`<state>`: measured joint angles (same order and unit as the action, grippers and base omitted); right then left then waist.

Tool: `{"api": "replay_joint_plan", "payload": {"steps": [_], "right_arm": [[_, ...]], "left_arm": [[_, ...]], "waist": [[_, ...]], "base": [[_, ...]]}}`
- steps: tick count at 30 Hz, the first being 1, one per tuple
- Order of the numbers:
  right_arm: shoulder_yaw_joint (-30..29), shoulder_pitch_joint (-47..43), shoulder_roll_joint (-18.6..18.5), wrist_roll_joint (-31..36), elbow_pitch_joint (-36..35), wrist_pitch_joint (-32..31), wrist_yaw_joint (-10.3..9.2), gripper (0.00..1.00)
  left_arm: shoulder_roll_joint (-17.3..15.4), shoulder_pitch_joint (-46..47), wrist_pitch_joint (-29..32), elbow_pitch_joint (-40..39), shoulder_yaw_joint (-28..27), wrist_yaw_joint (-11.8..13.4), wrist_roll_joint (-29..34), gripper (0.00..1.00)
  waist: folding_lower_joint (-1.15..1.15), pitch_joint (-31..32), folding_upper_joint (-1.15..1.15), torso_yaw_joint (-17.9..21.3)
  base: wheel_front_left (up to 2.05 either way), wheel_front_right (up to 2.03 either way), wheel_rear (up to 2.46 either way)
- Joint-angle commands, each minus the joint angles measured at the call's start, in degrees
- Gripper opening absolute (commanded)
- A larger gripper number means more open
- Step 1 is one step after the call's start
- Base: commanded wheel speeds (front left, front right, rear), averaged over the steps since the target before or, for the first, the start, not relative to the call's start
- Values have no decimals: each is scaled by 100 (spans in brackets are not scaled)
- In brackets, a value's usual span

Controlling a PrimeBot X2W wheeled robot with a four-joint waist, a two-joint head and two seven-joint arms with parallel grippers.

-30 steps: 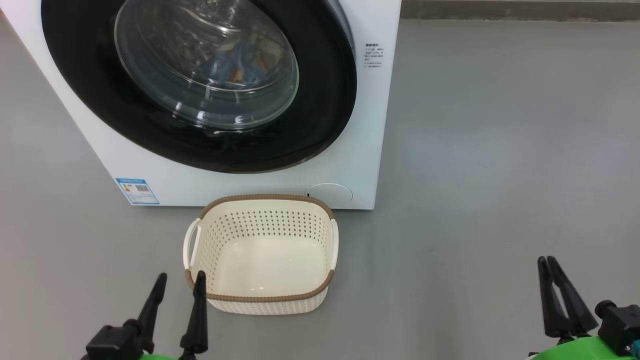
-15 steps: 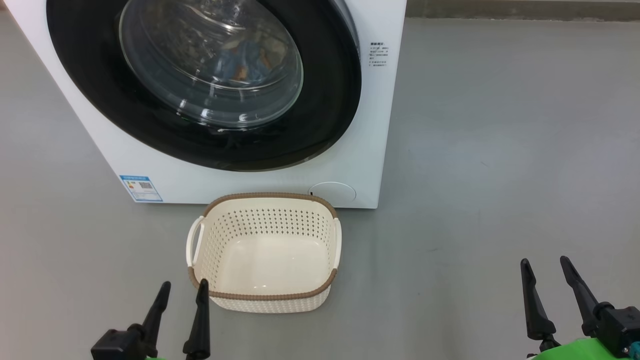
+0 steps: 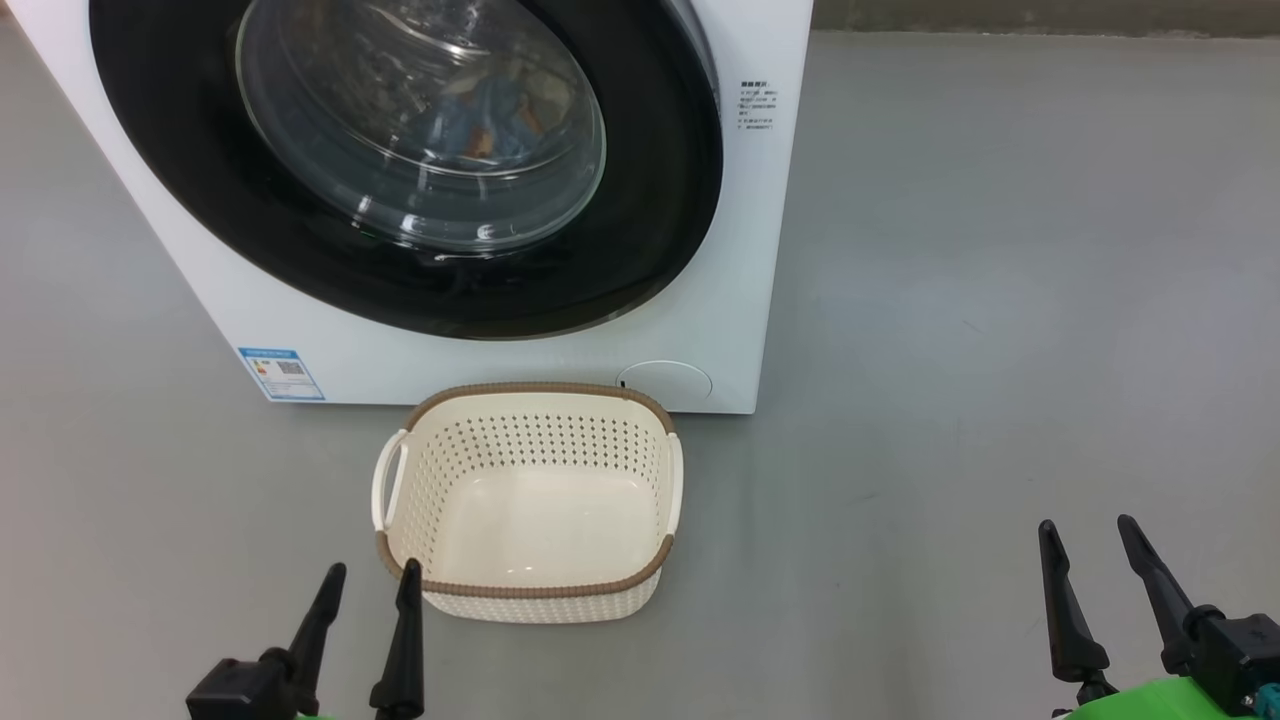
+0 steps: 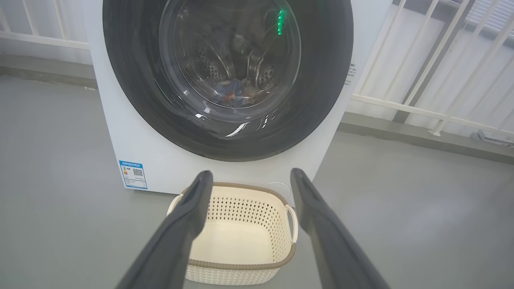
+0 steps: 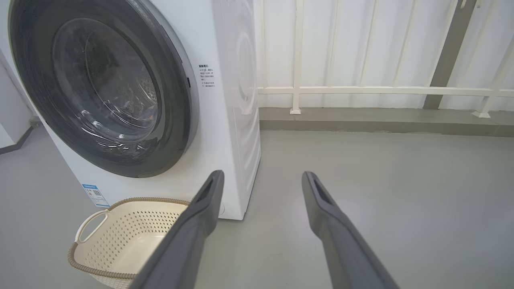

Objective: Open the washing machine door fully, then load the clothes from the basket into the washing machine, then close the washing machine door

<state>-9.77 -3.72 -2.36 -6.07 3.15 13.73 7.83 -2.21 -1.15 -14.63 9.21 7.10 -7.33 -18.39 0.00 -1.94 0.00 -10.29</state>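
Observation:
The white washing machine (image 3: 720, 300) stands ahead with its round black-rimmed door (image 3: 650, 240) shut flat against the front. Through the glass, blue and orange clothes (image 3: 490, 120) lie inside the drum; the left wrist view shows the clothes (image 4: 233, 90) too. The cream basket (image 3: 530, 600) sits on the floor before the machine with nothing in it. My left gripper (image 3: 370, 570) hangs open at the basket's near left corner. My right gripper (image 3: 1085, 525) is open over bare floor, well right of the basket.
Grey floor (image 3: 1000, 300) stretches right of the machine. A white railing (image 5: 361, 90) and a low kerb run behind it. A blue label sticker (image 3: 280, 372) marks the machine's lower left front.
My right gripper has opened from partly open. The view shifted slightly; basket, machine and left gripper stay as they were.

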Motion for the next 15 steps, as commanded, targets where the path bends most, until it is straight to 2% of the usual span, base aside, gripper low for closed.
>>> {"api": "replay_joint_plan", "payload": {"steps": [1, 15], "right_arm": [[164, 116, -52, 47, -118, 56, -34, 100], [180, 143, -52, 43, -99, 56, -34, 100]], "left_arm": [[-66, 186, -37, -117, -169, -15, -13, 100], [-66, 196, -37, -195, -157, -15, -90, 100]], "waist": [[0, -4, 0, 0], [0, -48, 0, -13]], "base": [[0, 0, 0], [0, 0, 0]]}}
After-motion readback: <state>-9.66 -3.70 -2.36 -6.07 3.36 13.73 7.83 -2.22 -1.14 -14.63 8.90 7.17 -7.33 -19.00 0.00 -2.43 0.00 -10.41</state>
